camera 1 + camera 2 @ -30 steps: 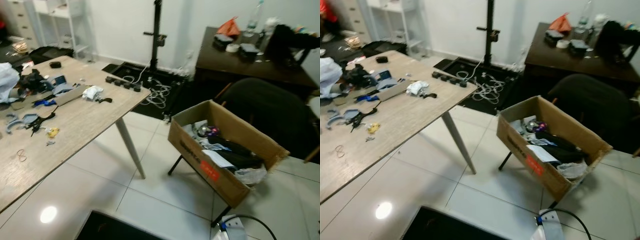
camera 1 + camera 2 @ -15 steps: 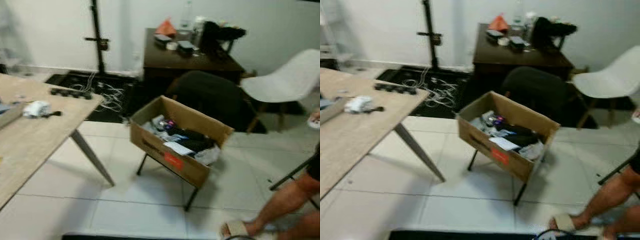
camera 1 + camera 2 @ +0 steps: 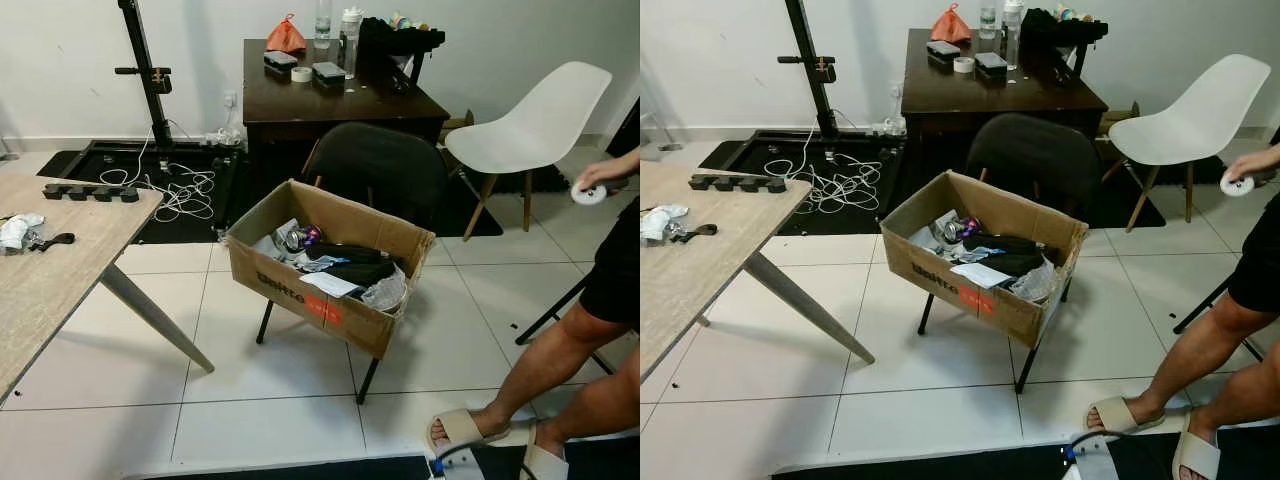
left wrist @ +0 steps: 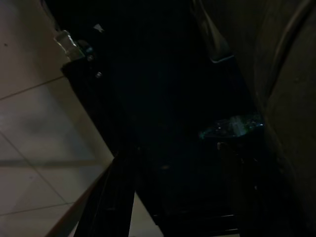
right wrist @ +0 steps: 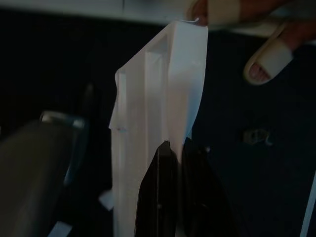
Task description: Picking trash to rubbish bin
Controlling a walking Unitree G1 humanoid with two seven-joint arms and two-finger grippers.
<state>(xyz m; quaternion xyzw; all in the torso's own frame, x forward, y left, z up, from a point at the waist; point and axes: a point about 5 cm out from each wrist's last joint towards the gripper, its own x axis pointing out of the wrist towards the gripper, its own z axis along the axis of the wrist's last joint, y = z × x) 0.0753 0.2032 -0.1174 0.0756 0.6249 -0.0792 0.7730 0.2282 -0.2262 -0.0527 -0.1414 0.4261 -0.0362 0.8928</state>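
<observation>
Tiled floor (image 3: 300,370), trash-filled cardboard box (image 3: 325,265); wrist-view right claw (image 5: 174,148) pinching white packaging (image 5: 158,94)

the cardboard box (image 3: 300,290) carries dark printed lettering on the side wall that faces the camera, running along the wall near its left end; the letters are too blurred and slanted to read for sure. just to the right of that lettering, on the same wall, sits a red label (image 3: 323,309) with print too small to make out. no other text, number or sign can be read anywhere else in the room.
</observation>
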